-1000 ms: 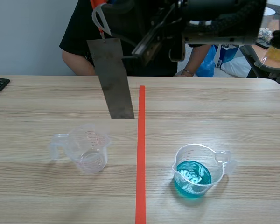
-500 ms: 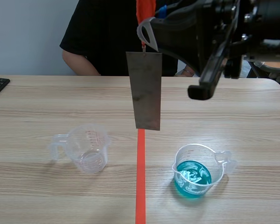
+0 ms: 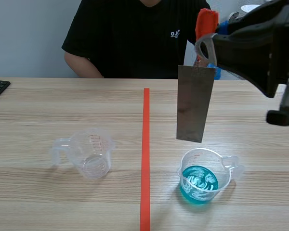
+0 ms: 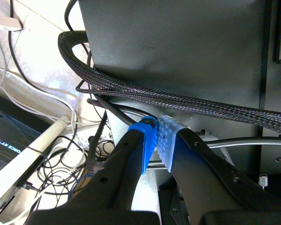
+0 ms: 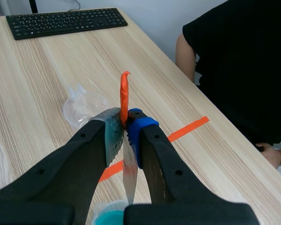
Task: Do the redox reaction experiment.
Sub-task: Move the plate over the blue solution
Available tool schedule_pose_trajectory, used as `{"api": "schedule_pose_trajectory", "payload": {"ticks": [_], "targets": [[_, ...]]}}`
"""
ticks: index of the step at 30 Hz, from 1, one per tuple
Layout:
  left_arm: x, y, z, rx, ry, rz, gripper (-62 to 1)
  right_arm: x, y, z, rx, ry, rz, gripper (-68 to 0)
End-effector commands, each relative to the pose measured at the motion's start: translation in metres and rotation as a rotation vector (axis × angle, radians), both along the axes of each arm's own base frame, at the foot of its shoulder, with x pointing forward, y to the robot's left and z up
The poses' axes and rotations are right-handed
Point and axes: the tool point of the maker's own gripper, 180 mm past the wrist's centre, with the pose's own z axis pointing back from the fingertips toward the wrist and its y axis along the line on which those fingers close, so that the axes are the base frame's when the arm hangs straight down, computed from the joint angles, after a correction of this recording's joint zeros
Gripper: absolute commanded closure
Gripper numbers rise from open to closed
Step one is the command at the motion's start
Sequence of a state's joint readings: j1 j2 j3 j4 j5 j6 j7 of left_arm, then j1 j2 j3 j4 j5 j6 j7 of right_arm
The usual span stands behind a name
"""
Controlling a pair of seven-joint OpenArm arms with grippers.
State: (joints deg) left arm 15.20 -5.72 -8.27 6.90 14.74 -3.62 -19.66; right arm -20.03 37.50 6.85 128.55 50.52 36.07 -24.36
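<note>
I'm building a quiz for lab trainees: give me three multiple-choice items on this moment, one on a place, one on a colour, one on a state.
1. The metal plate hangs: A) above the filled measuring cup B) flat on the table C) in the person's hand
2. The liquid is: A) red B) blue-green C) yellow
3. The right gripper is: A) open B) shut on nothing C) shut on the metal plate's clip
Answers: A, its lower edge is clear above the rim; B, teal shows in the cup; C, fingers pinch the orange-red clip above the plate.
</note>
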Motion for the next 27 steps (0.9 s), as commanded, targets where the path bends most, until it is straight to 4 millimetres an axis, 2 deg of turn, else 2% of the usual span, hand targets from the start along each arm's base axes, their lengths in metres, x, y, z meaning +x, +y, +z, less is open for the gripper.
{"api": "schedule_pose_trajectory", "payload": {"ticks": [1, 13, 27], "targets": [[0.007, 0.001, 0.001, 0.000, -0.018, 0.002, -4.2, -0.004, 0.000, 0.008, 0.009, -0.027, 0.011, -0.7], [0.007, 0.001, 0.001, 0.000, -0.018, 0.002, -4.2, -0.011, -0.035, 0.008, -0.014, -0.035, -0.060, -0.7], [0.007, 0.001, 0.001, 0.000, -0.018, 0.002, -4.2, -0.013, -0.036, 0.009, -0.019, -0.039, -0.053, -0.7]]}}
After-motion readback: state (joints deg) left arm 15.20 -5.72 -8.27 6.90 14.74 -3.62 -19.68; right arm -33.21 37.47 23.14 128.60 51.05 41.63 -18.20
